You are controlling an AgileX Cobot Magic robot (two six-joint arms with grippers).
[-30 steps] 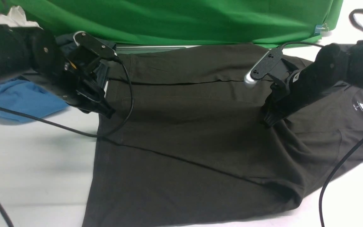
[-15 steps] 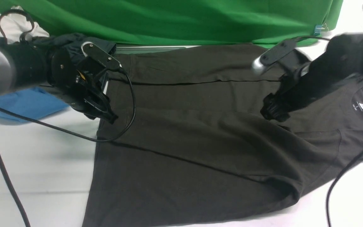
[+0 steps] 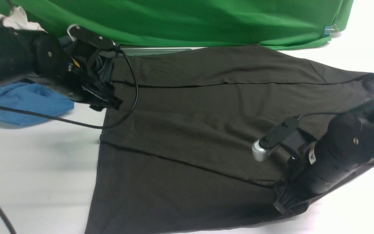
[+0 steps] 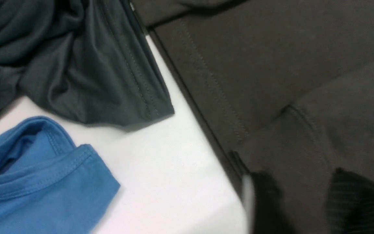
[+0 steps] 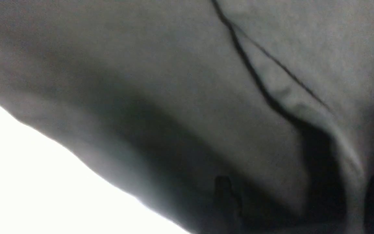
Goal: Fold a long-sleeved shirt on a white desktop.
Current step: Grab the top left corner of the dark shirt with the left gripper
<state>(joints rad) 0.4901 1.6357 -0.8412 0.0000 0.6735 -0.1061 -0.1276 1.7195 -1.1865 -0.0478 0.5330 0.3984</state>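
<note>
Front view: the right arm (image 3: 339, 149) reaches low and slants inward, its fingers (image 5: 226, 195) spread wide around a fold of the shirt (image 3: 187, 136), which lies across the surface (image 3: 44, 172). Farther off, the left arm (image 3: 47, 61) angles down above the shirt's edge, its fingers (image 4: 271, 201) parted, holding nothing.

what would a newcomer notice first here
Most likely the big dark long-sleeved shirt, spread across the middle of the white desktop. Next, the vivid green cloth along the far side, and the crumpled blue garment at the left, partly behind the robot's left arm.
</note>
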